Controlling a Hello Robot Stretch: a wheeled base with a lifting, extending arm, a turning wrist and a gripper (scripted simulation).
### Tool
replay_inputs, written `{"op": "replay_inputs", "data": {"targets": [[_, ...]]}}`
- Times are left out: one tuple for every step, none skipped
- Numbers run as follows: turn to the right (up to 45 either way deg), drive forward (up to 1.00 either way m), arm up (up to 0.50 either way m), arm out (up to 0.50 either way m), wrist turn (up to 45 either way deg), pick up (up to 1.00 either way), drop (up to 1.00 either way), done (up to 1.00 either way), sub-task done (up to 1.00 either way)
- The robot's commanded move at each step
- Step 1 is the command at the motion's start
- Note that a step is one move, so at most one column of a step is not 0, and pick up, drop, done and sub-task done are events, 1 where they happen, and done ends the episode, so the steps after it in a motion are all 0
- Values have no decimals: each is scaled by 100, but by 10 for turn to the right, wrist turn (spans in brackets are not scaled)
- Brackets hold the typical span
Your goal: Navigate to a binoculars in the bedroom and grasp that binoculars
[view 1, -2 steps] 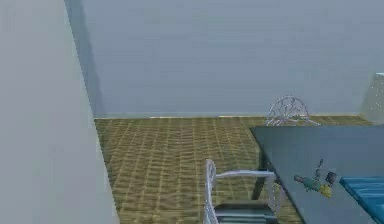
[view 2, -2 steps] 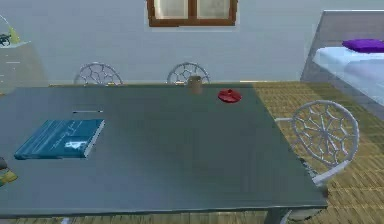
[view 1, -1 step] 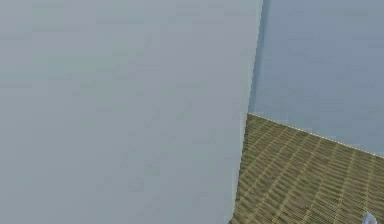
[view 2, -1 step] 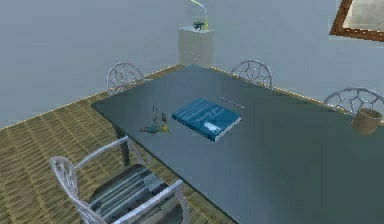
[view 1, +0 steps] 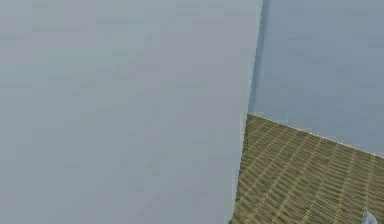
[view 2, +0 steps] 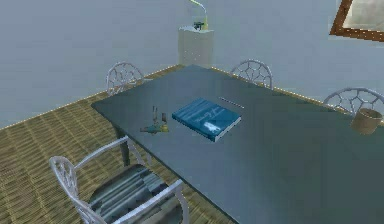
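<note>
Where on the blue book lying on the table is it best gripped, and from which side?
Probably its lower edge, coming from the table's near side by the white chair. The blue book lies flat on the dark table and looks too broad to span, so only a thin edge offers purchase; small things stand at its left.

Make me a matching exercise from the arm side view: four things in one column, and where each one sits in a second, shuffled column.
Things:
1. flat blue book
2. white box-shaped stand with a lamp on top
3. small brown round container
4. wood-framed picture

Places:
A. on the wall, top right corner
B. middle of the dark tabletop
C. by the far wall, beyond the table
D. on the table at the right edge

Pairs: 1-B, 2-C, 3-D, 4-A
</note>
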Motion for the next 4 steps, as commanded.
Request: {"op": "replay_inputs", "data": {"targets": [[0,0,38,0,0,0,0,0,0],[0,0,0,50,0,0,0,0,0],[0,0,0,0,450,0,0,0,0],[0,0,0,0,450,0,0,0,0]]}}
